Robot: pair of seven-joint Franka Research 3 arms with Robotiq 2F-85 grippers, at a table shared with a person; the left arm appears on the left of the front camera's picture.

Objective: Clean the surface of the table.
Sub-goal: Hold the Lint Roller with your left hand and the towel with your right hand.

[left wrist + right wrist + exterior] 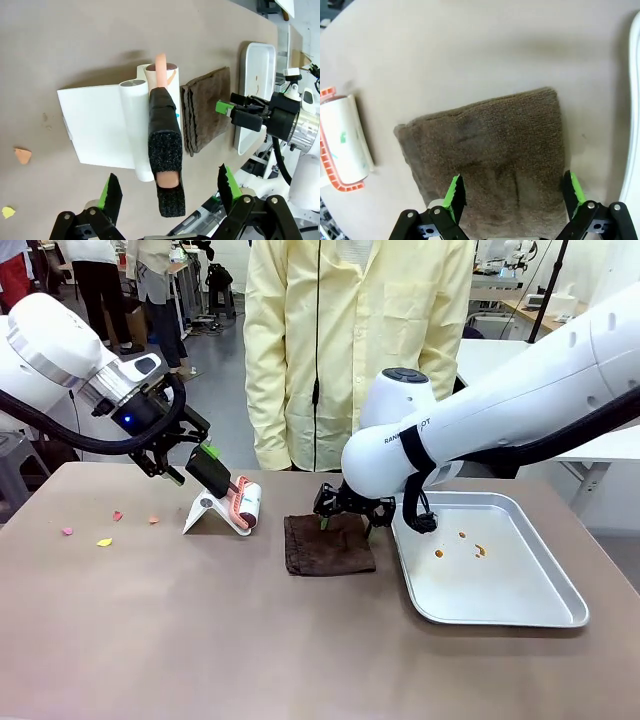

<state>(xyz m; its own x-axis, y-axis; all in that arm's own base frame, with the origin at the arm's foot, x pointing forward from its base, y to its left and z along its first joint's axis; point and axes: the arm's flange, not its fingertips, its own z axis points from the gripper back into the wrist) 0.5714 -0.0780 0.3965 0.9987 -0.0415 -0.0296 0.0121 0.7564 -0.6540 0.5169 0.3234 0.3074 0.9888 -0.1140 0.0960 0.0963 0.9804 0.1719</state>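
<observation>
Folded brown cloth just beneath right gripper (345,523)

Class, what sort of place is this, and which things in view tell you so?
Probably a robotics lab or workshop: two white robot arms reach over a brown table, a person in a pale yellow coat stands at its far side, and white workbenches stand behind.

Bench (200,640): wide, level, with a smooth matte taupe-brown top running across the front view from side to side, far corners rounded. Surface not clean: a few small pink, orange and yellow scraps (104,541) lie loose and scattered on its left part, towards the far edge.
</observation>
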